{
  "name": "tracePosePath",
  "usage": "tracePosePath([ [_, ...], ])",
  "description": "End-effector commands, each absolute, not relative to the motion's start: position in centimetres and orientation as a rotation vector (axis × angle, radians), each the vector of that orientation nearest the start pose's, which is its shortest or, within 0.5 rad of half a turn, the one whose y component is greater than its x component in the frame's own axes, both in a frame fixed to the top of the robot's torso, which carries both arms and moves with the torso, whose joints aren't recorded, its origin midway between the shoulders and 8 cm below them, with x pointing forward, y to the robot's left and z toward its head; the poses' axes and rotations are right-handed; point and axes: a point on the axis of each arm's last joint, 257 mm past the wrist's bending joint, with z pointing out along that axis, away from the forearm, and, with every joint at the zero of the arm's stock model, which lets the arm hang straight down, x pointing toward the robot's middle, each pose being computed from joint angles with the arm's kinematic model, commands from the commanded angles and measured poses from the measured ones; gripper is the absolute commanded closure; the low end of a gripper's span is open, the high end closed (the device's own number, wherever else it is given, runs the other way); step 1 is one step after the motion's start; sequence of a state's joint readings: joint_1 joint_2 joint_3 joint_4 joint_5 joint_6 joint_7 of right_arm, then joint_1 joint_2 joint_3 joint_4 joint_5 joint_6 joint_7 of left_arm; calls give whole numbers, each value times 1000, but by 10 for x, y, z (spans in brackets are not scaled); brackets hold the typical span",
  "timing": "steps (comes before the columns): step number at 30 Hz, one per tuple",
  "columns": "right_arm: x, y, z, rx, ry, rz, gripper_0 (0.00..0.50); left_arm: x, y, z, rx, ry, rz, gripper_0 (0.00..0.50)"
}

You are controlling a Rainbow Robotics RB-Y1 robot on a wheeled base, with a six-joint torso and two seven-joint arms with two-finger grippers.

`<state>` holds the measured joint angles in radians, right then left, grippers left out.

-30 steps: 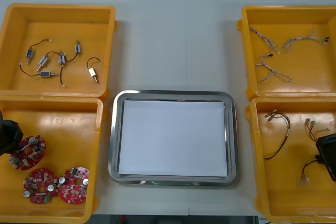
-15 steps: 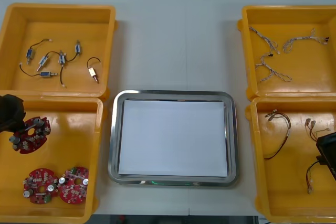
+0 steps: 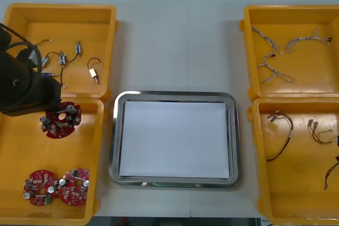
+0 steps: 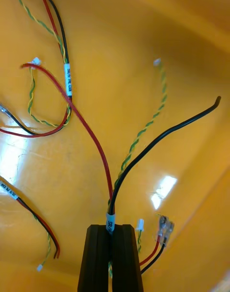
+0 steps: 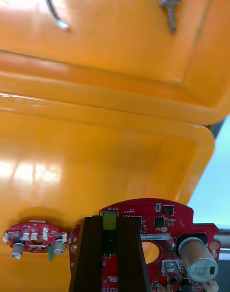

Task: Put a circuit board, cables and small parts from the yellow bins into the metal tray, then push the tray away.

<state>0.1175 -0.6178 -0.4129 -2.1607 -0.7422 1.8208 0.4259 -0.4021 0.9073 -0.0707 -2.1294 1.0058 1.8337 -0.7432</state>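
Red and round, one circuit board (image 3: 62,120) is clamped by the green connector at its edge in the left gripper (image 3: 48,114), whose black fingers stand apart only by the connector's width. It is held over the far end of the near-left yellow bin (image 3: 53,157), close to the wall it shares with the far-left yellow bin (image 3: 63,27); two more boards (image 3: 55,187) lie side by side at the near end of the same bin; the far-left bin holds small metal parts (image 3: 53,59) on thin black leads.

The metal tray (image 3: 114,141), white inside, sits between the bins on the light table (image 3: 180,41).

In the right wrist view the right gripper (image 4: 111,229) is closed on a cable (image 4: 143,150) of black, red and twisted yellow-green strands, pinched at a white label, its ends spreading out over the bin floor; loose cables (image 4: 48,105) lie on that floor nearby; in the front view these lie in the near-right yellow bin (image 3: 296,183); pale cables (image 3: 273,56) lie in the far-right yellow bin (image 3: 302,86).
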Motion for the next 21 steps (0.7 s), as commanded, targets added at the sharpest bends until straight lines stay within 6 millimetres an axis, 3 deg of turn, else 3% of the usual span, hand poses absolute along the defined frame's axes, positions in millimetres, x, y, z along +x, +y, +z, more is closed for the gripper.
tracePosePath([
  [1,298,-441,-220,1489,2373,167,500,403,254,-143,-73,2734,-116,500],
  [9,289,-441,-189,1386,2464,167,500,406,201,-142,49,2736,-160,500],
  [15,292,-422,-167,1193,2532,162,500,406,169,-148,118,2730,-155,500],
  [21,295,-395,-149,916,2614,159,500,405,135,-167,173,2714,-187,500],
])
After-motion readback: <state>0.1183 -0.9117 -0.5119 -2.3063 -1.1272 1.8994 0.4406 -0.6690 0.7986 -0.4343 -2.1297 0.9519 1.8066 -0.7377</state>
